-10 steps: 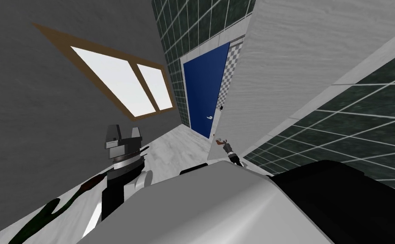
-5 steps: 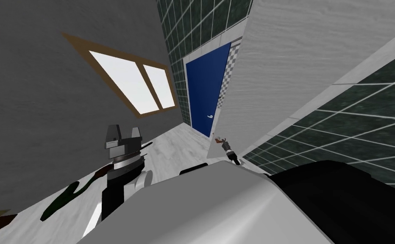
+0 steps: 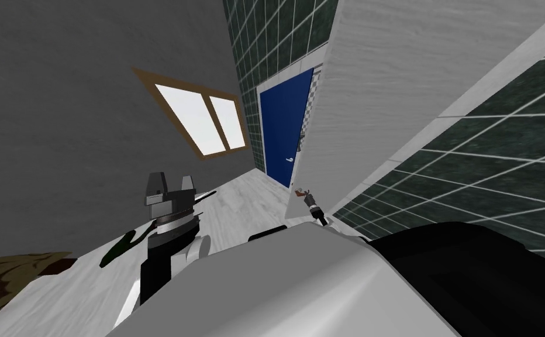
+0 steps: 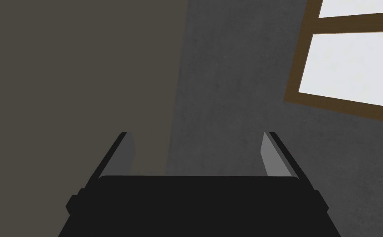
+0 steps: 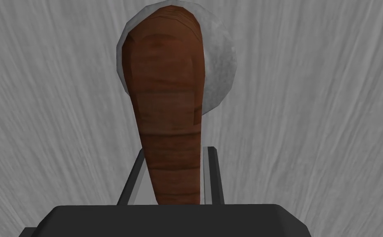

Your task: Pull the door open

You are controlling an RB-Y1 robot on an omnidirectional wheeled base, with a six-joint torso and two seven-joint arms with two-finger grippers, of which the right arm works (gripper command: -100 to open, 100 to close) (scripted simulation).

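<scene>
Pale grey grained door (image 3: 382, 88) rises at the robot's right front, beside a dark green tiled wall (image 3: 476, 175) | left gripper (image 4: 197, 135) raised at the left, fingers released and spread apart | brown lever handle (image 5: 166, 115) on the door's round grey plate (image 5: 221, 70) | right gripper (image 5: 174, 150) fingers clenched on the handle's end

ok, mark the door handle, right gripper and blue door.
door handle (image 5: 166, 115): right wrist view, mid brown lever.
right gripper (image 5: 173, 150): right wrist view, midway between fingertips.
blue door (image 3: 282, 134): head view, panel centre.
</scene>
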